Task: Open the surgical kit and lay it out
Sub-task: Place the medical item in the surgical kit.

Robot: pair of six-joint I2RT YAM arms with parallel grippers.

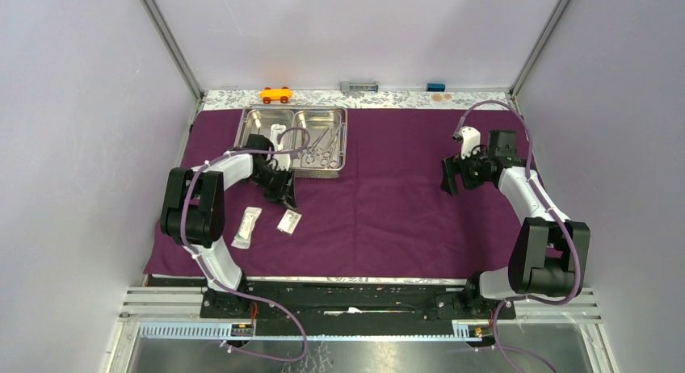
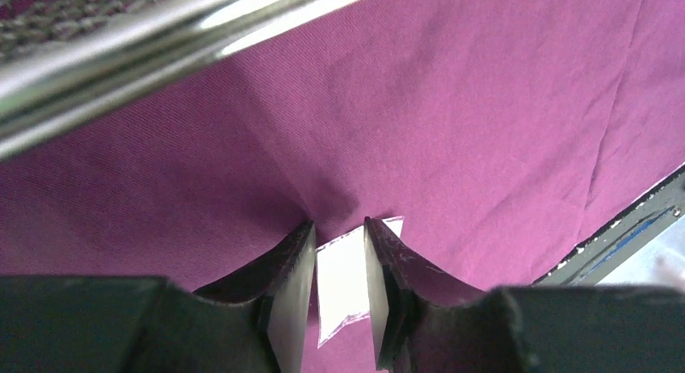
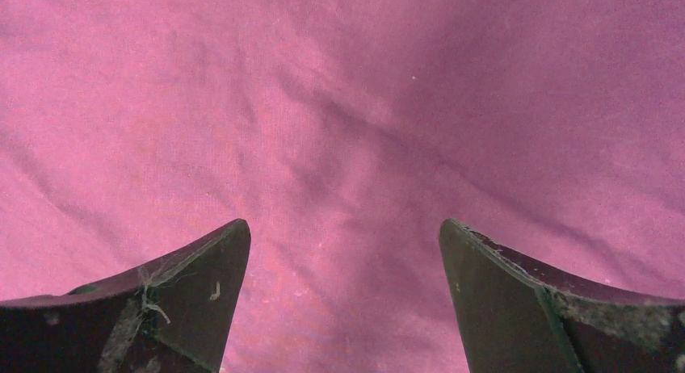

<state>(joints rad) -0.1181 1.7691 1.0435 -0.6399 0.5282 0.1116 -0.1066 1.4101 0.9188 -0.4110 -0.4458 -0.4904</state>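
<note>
Left gripper (image 2: 339,222) jaws barely apart, right gripper (image 3: 343,221) jaws wide

Your table (image 1: 476,99), nearly all under the purple cloth (image 1: 388,220)
You see the cloth spread across the middle of the frame, leaving a patterned strip bare along the table's top edge. On that strip sit an orange toy car (image 1: 275,94) at upper left, a small grey item (image 1: 359,86) at centre and a small blue item (image 1: 436,87) to its right.

A small orange toy car (image 1: 275,94) sits on the silver floral-patterned strip (image 1: 404,99) along the table's far edge, left of centre. To its right, at the far side of the same strip, lie a small grey rectangular block (image 1: 359,86) and, further right, a small blue block (image 1: 436,87). Pale lavender walls (image 1: 81,106) enclose the scene.
</note>
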